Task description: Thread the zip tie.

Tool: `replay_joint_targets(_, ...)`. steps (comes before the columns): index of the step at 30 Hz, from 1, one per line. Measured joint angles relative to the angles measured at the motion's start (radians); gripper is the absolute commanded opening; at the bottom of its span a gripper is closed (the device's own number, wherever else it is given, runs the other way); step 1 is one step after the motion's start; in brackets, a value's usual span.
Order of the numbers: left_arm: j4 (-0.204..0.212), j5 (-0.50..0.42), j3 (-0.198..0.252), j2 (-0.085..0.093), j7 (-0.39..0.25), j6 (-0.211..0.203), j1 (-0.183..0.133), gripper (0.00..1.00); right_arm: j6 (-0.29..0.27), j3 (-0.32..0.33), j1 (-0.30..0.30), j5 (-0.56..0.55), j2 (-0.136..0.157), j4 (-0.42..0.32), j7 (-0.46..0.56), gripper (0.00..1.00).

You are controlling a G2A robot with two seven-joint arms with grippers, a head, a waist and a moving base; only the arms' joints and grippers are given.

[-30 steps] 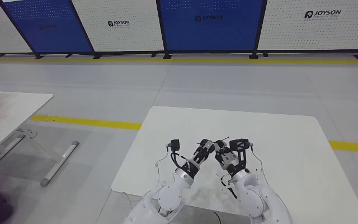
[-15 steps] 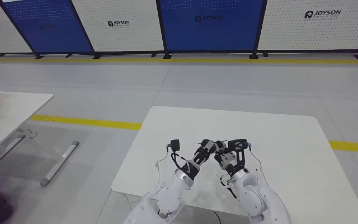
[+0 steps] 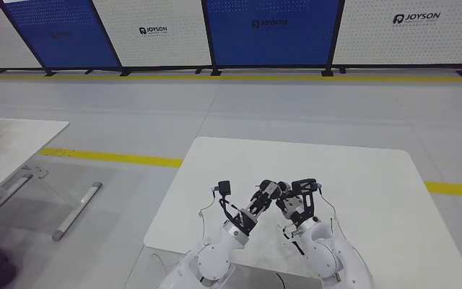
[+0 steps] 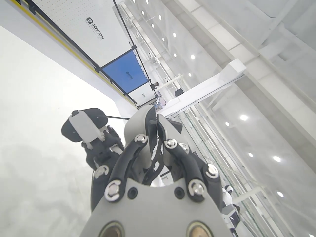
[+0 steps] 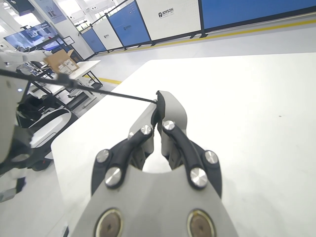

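Above the near part of the white rectangular bench (image 3: 346, 166) both arms bend inward with wrists raised, so the hands meet tip to tip in the air. The left hand (image 4: 154, 117) has its fingers pressed together and the right hand (image 5: 156, 104) is pinched fully closed. Each appears to be on one end of the thin black plastic zip tie (image 5: 111, 93), which runs taut between them, clear of the bench. It looks light, springy and slick — likely to twist or slip — so grips near the small square head (image 5: 65, 78) and at the tail tip should steer it best.
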Motion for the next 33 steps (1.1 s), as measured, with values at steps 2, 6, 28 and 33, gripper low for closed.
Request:
replay_joint_targets(2, -0.010, 0.003, -0.001, 0.001, -0.001, -0.003, 0.006, 0.00, 0.002, -0.001, 0.001, -0.001, 0.000, 0.001, 0.000, 0.00)
replay_joint_targets(6, -0.022, 0.011, -0.005, 0.002, 0.000, -0.006, 0.014, 0.00, 0.004, -0.002, 0.001, 0.001, 0.000, 0.002, -0.001, 0.00)
replay_joint_targets(28, 0.071, -0.101, -0.159, 0.006, 0.111, 0.066, 0.003, 0.00, -0.118, 0.285, -0.208, 0.368, 0.032, -0.210, -0.222, 1.00)
replay_joint_targets(33, 0.133, -0.108, -0.163, 0.001, 0.134, 0.091, -0.026, 0.00, -0.135, 0.365, -0.250, 0.508, 0.038, -0.218, -0.221, 1.00)
